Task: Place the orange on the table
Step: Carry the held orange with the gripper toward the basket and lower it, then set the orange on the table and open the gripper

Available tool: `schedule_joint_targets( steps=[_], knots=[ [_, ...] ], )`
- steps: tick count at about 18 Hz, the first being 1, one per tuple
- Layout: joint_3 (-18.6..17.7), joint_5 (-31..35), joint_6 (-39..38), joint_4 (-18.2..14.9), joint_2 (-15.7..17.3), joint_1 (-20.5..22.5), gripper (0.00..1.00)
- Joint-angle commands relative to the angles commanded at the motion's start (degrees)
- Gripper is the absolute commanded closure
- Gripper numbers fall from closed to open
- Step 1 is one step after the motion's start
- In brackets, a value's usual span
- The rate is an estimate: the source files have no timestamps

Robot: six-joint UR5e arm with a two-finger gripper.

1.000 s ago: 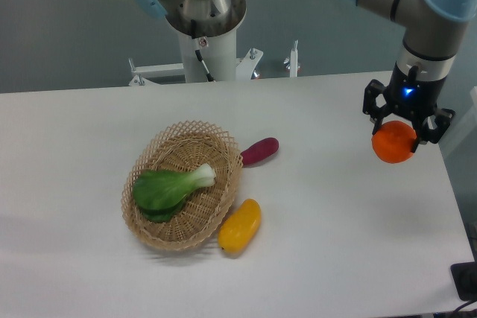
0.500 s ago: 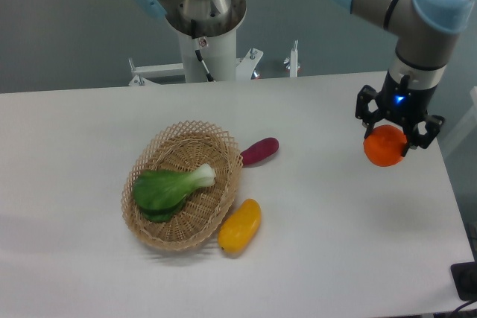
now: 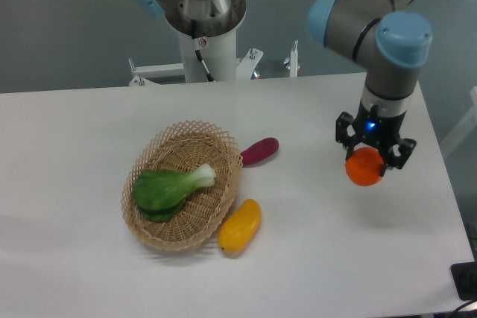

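The orange [image 3: 364,168] is a small bright round fruit held between the black fingers of my gripper [image 3: 367,160]. The gripper is shut on it and hangs over the right part of the white table [image 3: 313,258]. A faint shadow lies on the table just below and to the right of the orange; the orange is held clear of the surface. The arm comes down from the upper right.
An oval wicker basket [image 3: 165,234] holding a green leafy vegetable [image 3: 168,188] sits left of centre. A purple oblong vegetable [image 3: 259,151] and a yellow-orange elongated fruit [image 3: 240,226] lie beside it. The robot's base column [image 3: 203,42] stands at the back edge.
The gripper with the orange has moved left and down, from near the right edge toward the table's right-centre and closer to the surface.
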Motion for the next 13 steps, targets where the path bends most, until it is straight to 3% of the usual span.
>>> schedule_joint_targets(
  steps=[5, 13],
  knots=[
    [-2.7, 0.1, -0.4, 0.1, -0.9, -1.1, 0.31],
    [-5.4, 0.1, -0.9, 0.4, -1.9, -2.8, 0.33]
  ],
)
